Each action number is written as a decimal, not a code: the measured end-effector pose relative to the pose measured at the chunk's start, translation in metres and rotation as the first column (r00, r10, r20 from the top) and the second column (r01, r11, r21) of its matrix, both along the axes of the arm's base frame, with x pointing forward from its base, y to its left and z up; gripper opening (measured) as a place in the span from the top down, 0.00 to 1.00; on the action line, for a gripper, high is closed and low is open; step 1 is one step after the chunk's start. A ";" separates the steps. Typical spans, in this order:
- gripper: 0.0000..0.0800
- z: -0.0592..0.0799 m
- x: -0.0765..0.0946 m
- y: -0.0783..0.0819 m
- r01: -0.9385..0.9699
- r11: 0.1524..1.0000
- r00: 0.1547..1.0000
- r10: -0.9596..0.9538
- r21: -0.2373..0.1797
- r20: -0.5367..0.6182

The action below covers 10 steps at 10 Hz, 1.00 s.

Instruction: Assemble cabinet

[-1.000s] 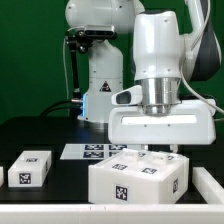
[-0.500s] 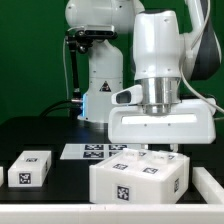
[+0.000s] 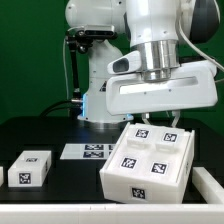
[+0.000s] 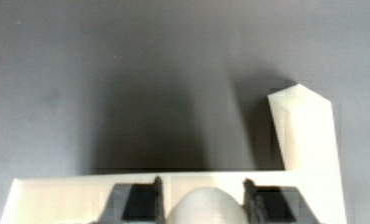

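Note:
The cabinet point(image 3: 150, 160) is a large white boxy body with several black-and-white tags. It is tilted, with its tagged face turned toward the exterior camera and its far edge raised. My gripper point(image 3: 157, 122) stands right above that raised edge and is shut on a rounded white bump there. In the wrist view the gripper point(image 4: 203, 190) shows dark fingers point(image 4: 143, 198) on either side of the rounded white bump, with a white wall of the cabinet point(image 4: 303, 130) beyond them. The black table lies below.
A small white tagged block point(image 3: 30, 168) lies at the exterior view's left. The marker board point(image 3: 88, 151) lies flat behind it. Another white part point(image 3: 211, 180) shows at the right edge. The arm's base point(image 3: 100, 75) stands at the back.
The gripper has risen and taken the cabinet with it. The body has tipped from flat on the table to tilted, so its four-tag face now faces the camera.

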<state>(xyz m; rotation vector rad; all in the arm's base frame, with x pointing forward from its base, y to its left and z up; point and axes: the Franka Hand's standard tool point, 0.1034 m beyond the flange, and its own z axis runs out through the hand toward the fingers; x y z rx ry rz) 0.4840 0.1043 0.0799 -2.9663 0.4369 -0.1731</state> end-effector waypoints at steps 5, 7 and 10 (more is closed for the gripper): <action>0.74 0.030 0.012 -0.004 -0.125 0.992 0.992 0.125 -0.009 -0.034; 0.74 0.046 0.027 -0.007 -0.243 0.970 0.969 0.242 -0.010 -0.039; 0.74 0.043 0.030 -0.010 -0.291 0.957 0.956 0.291 -0.015 -0.033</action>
